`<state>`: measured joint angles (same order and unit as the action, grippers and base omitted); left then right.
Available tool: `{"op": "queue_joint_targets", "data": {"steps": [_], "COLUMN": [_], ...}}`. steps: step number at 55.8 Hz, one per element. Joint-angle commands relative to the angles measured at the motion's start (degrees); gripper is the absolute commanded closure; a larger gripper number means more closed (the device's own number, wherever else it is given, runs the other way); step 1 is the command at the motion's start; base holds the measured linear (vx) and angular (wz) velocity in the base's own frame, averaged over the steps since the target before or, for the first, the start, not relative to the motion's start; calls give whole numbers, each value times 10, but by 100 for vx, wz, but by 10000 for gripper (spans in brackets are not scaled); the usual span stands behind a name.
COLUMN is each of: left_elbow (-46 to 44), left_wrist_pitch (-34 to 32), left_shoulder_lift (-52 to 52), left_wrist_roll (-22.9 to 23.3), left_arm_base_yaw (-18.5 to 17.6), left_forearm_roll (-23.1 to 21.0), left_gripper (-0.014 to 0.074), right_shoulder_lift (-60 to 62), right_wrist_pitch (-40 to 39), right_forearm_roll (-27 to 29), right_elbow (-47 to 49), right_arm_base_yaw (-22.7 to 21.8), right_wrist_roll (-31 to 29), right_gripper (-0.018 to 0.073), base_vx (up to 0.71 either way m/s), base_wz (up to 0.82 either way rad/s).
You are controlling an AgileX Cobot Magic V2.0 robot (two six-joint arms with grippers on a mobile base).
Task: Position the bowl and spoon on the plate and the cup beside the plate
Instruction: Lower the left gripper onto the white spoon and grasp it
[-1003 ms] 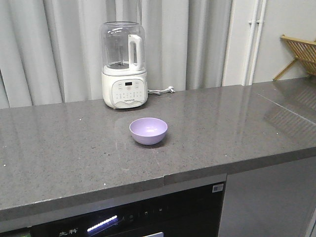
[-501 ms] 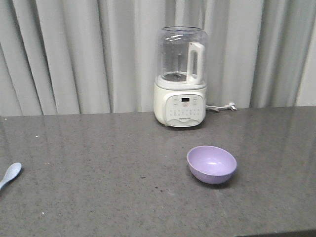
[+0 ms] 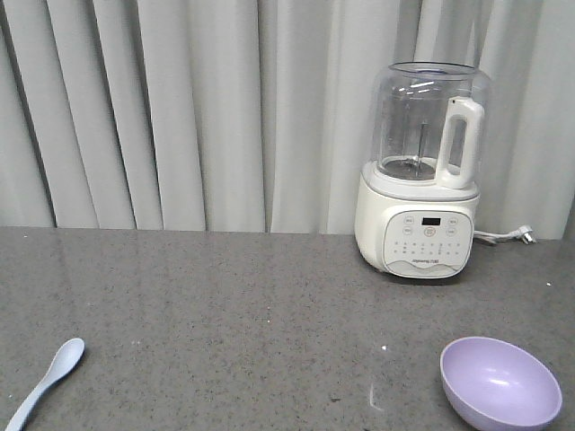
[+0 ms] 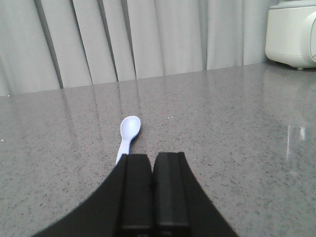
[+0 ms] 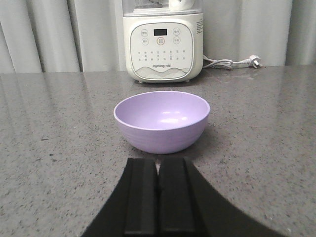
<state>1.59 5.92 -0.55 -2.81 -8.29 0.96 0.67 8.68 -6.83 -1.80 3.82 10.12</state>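
The blender stood on the counter, at its back, just before the curtain. The cord lay on the counter to the right of the blender, close to the curtain. The bowl sat before the blender and a little to its right, not touching it. The spoon lay far to the left of the blender and nearer the front, its scoop toward the curtain.
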Motion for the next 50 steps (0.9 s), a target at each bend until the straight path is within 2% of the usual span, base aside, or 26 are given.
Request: {"op": "queue_joint_targets", "data": {"steps": [1,22,50], "left_elbow": [-15,-15,-15], "left_wrist_pitch": [-47,-47,-47], "left_shoulder_lift": [-4,-4,-4], "left_wrist_roll": [4,4,4], "left_arm_base_yaw": [1,1,1], "left_forearm_roll": [-5,-5,-5], "left_gripper": [596,596,596], "right_shoulder_lift": [2,2,2], "right_wrist_pitch": [-47,-47,-47], "right_forearm_roll": [-4,-4,-4], "right_elbow": [-2,-2,-2], "right_arm_base_yaw": [-3,-3,-3], "right_wrist_roll": [-8,-8,-8], "right_gripper": [568,568,568], "base_vx": [23,16,2], "base_wz": [3,-6,-2]}}
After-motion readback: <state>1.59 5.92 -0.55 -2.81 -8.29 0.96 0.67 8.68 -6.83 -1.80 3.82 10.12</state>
